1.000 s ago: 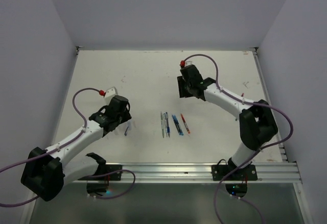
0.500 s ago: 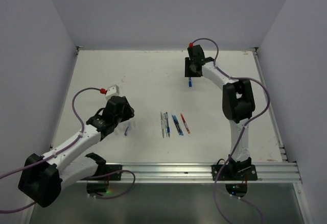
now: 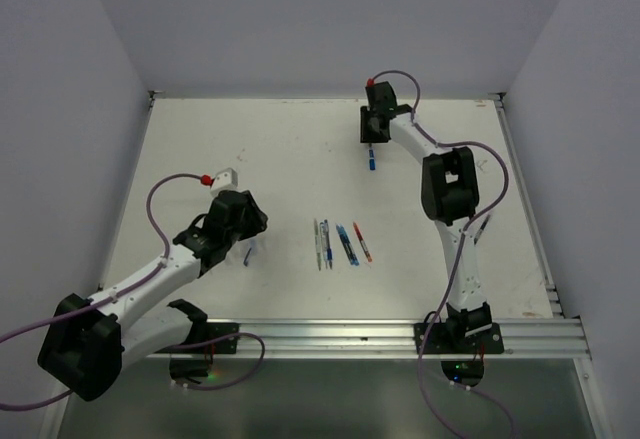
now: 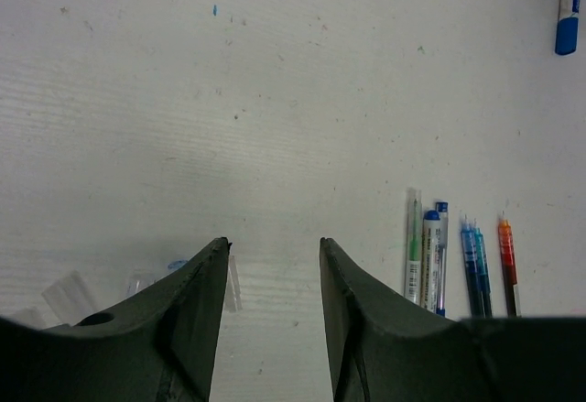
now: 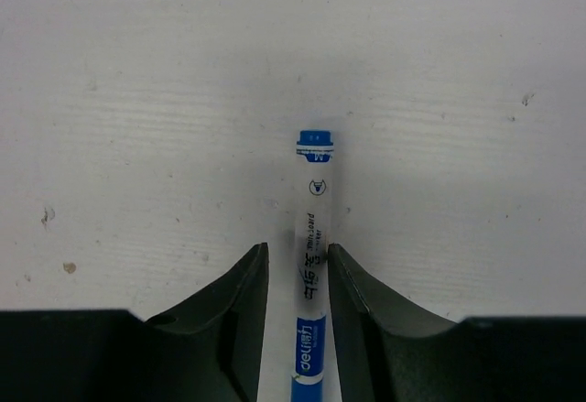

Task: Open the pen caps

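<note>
Right gripper: jaws narrow, closing around a pen. The barrel is round, white and glossy with blue print, and it runs straight down the gap between the dark wedge-shaped fingers.

Blue cap: a short, blunt blue tube seated on the pen's free end, with a thin white band right behind it. In the top view it pokes out of the gripper toward the near side. It sits over the far part of the table, right of centre.

Left gripper: jaws moderately open over bare tabletop in the near-left area. The fingers are matte black and taper to blunt tips.

Small clear plastic bits lie just beside the left finger, partly hidden by it. One has a bluish tint. Can't tell what they are.

Row of pens: thin sticks side by side and parallel, near the middle of the table between the arms. From the left there is a clear one with green, two white ones with blue, two blue-teal ones and an orange-red one. They're too small to tell whether they're capped.

The tabletop is white and matte, with scuffs and specks.
</note>
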### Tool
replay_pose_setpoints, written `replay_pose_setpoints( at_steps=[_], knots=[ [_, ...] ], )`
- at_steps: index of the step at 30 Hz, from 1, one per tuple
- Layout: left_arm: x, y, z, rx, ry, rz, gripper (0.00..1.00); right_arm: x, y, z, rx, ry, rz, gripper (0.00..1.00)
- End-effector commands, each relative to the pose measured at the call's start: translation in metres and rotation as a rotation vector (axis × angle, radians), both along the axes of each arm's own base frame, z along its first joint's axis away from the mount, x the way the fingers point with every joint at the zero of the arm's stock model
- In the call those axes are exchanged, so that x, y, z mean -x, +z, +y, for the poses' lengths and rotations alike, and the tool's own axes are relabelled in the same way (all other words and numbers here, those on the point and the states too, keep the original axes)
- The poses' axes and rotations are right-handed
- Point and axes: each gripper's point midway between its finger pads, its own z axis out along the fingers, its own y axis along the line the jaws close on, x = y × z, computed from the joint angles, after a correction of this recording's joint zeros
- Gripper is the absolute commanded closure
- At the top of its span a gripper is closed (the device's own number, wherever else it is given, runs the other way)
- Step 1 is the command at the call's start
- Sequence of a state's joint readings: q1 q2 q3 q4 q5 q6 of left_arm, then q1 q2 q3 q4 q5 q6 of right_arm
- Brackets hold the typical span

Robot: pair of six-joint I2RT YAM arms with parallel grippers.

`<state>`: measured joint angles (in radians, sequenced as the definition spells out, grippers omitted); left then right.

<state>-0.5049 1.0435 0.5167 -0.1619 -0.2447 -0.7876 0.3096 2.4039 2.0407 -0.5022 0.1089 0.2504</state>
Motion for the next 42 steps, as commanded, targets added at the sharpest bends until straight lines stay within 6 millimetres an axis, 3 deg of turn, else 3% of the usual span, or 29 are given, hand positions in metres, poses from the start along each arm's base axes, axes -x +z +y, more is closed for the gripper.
replay_pose_setpoints(
  at_steps=[1, 8, 11, 12, 14, 17, 19, 20, 21, 22, 23, 24, 26, 27, 28, 29, 30, 32, 33, 34, 36, 42],
  knots=[
    [-0.008, 0.008, -0.003, 0.009, -0.015, -0.056, 0.52, -0.006, 0.008, 0.004, 0.011, 0.023, -0.006, 0.65],
    [-0.01, 0.009, -0.004, 0.01, -0.017, -0.057, 0.52, -0.006, -0.007, -0.005, 0.056, 0.0, 0.018, 0.75],
    [-0.009, 0.009, -0.005, 0.01, -0.023, -0.054, 0.52, -0.009, -0.012, -0.005, 0.073, -0.002, 0.027, 0.85],
    [-0.009, 0.009, -0.006, 0.015, -0.026, -0.054, 0.52, -0.009, -0.019, -0.005, 0.075, -0.002, 0.04, 0.98],
    [-0.009, 0.012, -0.008, 0.027, -0.037, -0.056, 0.52, -0.015, -0.012, -0.003, 0.059, -0.012, 0.02, 1.0],
    [-0.007, 0.018, -0.016, 0.051, -0.083, -0.068, 0.53, -0.023, 0.019, 0.007, -0.028, -0.039, -0.052, 1.0],
    [-0.008, 0.028, -0.027, 0.074, -0.15, -0.114, 0.53, -0.015, 0.058, 0.018, -0.125, -0.014, -0.109, 1.0],
    [-0.002, 0.029, -0.04, 0.109, -0.23, -0.107, 0.54, -0.02, 0.082, 0.027, -0.19, -0.011, -0.185, 1.0],
    [-0.007, 0.044, -0.053, 0.152, -0.287, -0.174, 0.56, -0.005, 0.07, 0.026, -0.211, -0.005, -0.16, 1.0],
    [-0.005, 0.049, -0.061, 0.166, -0.347, -0.196, 0.58, 0.003, 0.12, 0.032, -0.278, 0.024, -0.242, 1.0],
    [0.003, 0.054, -0.076, 0.216, -0.434, -0.199, 0.6, 0.003, 0.141, 0.039, -0.347, 0.038, -0.305, 1.0],
    [0.003, 0.065, -0.085, 0.254, -0.476, -0.249, 0.6, 0.022, 0.13, 0.04, -0.374, 0.054, -0.278, 1.0],
    [0.017, 0.071, -0.1, 0.346, -0.567, -0.255, 0.59, 0.044, 0.192, 0.056, -0.528, 0.144, -0.408, 1.0],
    [0.016, 0.084, -0.107, 0.387, -0.597, -0.309, 0.58, 0.064, 0.17, 0.056, -0.557, 0.149, -0.367, 1.0],
    [0.02, 0.091, -0.111, 0.432, -0.612, -0.316, 0.57, 0.076, 0.212, 0.059, -0.651, 0.173, -0.462, 1.0],
    [0.027, 0.093, -0.116, 0.464, -0.648, -0.313, 0.55, 0.092, 0.216, 0.065, -0.706, 0.216, -0.453, 1.0],
    [0.027, 0.103, -0.12, 0.491, -0.669, -0.354, 0.55, 0.111, 0.195, 0.067, -0.741, 0.228, -0.4, 1.0],
    [0.034, 0.111, -0.125, 0.54, -0.703, -0.364, 0.52, 0.138, 0.225, 0.074, -0.873, 0.287, -0.448, 1.0],
    [0.036, 0.121, -0.128, 0.559, -0.72, -0.396, 0.52, 0.156, 0.204, 0.074, -0.907, 0.284, -0.398, 1.0],
    [0.039, 0.127, -0.131, 0.58, -0.73, -0.405, 0.5, 0.165, 0.22, 0.077, -0.99, 0.304, -0.432, 1.0],
    [0.045, 0.139, -0.138, 0.61, -0.76, -0.441, 0.48, 0.195, 0.215, 0.079, -1.054, 0.348, -0.403, 1.0],
    [0.062, 0.153, -0.163, 0.68, -0.818, -0.455, 0.46, 0.246, 0.225, 0.071, -1.086, 0.368, -0.419, 1.0]
  ],
)
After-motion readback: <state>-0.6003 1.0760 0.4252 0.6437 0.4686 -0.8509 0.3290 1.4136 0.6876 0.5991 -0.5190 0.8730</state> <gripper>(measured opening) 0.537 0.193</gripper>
